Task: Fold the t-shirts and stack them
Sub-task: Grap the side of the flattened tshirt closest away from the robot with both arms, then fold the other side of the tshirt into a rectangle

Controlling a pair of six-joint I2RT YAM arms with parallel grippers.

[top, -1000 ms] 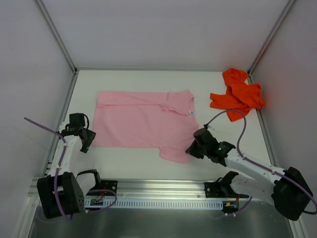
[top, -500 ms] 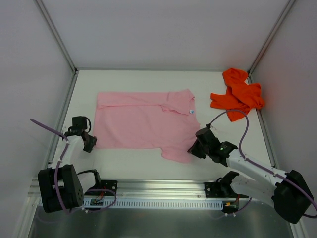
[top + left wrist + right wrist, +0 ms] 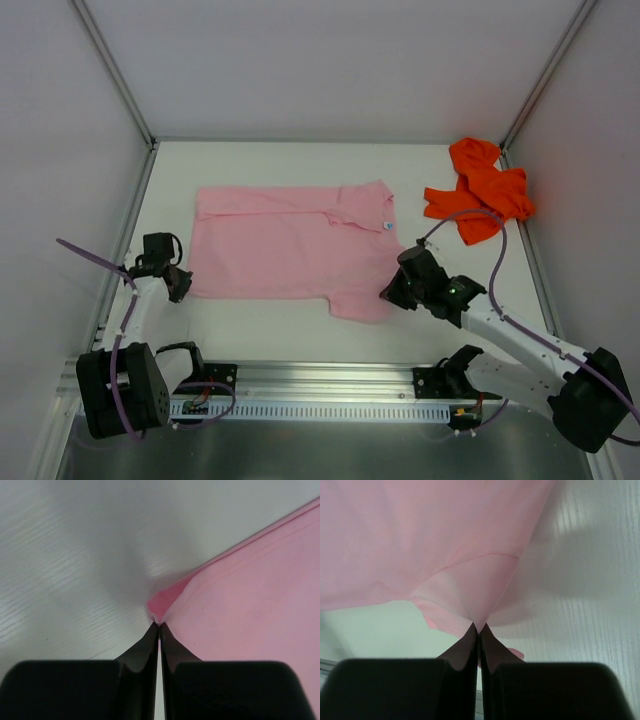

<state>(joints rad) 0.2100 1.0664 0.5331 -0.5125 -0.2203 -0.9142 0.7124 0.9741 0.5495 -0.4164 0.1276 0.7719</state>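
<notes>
The light pink t-shirt (image 3: pixel 290 245) lies spread flat across the middle of the white table. My left gripper (image 3: pixel 180 287) is shut on its near left corner; in the left wrist view the pinched hem (image 3: pixel 165 597) bunches at my gripper (image 3: pixel 160 625). My right gripper (image 3: pixel 392 292) is shut on the shirt's near right sleeve, and the right wrist view shows pink cloth (image 3: pixel 470 545) lifted off the table from my gripper (image 3: pixel 479 626). The bright orange t-shirt (image 3: pixel 480 190) sits crumpled at the far right.
White walls with metal corner posts close in the table on the left (image 3: pixel 120 60), back and right. A metal rail (image 3: pixel 330 385) with both arm bases runs along the near edge. Purple cables loop from each arm.
My left gripper has closed onto the pink shirt's near left corner. My right gripper has risen slightly, carrying the sleeve.
</notes>
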